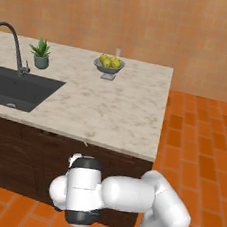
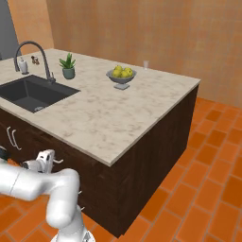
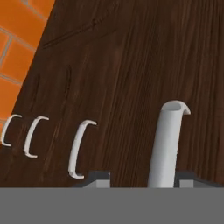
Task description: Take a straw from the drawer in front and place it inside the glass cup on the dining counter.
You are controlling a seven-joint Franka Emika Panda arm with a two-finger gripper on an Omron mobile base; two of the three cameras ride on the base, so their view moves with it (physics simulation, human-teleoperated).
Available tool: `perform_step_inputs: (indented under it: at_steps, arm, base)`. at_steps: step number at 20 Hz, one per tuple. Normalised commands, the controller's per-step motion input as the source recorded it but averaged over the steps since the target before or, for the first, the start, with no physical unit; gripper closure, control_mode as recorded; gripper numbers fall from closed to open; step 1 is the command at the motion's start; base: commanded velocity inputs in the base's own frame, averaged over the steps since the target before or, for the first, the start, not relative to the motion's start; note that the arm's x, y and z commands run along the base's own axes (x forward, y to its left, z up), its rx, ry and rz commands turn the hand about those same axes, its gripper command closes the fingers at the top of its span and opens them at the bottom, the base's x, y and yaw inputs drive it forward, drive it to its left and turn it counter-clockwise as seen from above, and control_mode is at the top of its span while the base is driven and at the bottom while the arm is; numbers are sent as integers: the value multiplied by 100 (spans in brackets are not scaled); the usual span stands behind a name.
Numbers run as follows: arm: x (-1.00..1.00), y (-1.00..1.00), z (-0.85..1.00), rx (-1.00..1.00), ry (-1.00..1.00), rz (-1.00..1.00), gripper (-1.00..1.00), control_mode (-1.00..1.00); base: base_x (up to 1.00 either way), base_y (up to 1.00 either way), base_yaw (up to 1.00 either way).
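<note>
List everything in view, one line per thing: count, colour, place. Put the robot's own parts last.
dining counter: one, beige marble top on dark-brown cabinets, centre
sink: one, dark grey, set in the counter's left part
faucet: one, dark, behind the sink
potted plant: one, green in a grey-green pot, right of the faucet
fruit bowl: one, grey, footed, holding yellow lemons, far side of the counter
glass cup: one, clear, far edge beyond the bowl
drawer handle: one, silver, curved, on dark wood, between the pincer's fingertips
cabinet handles: three, silver, left of it in the hand view
floor: orange tiles
arm: one, white
pincer: one, dark fingertips astride the drawer handle
</note>
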Motion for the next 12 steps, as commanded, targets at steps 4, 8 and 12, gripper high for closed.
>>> perform_step_inputs:
  at_steps: [4, 8, 12]
  arm:
    - [-100, 99, -99, 0, 42, 11, 100, -100]
    - [-100, 100, -93, 0, 44, 13, 100, -100]
    - [-100, 99, -95, 0, 40, 19, 100, -100]
  base:
    - [0, 0, 0]
    - [0, 0, 0]
    - [0, 0, 0]
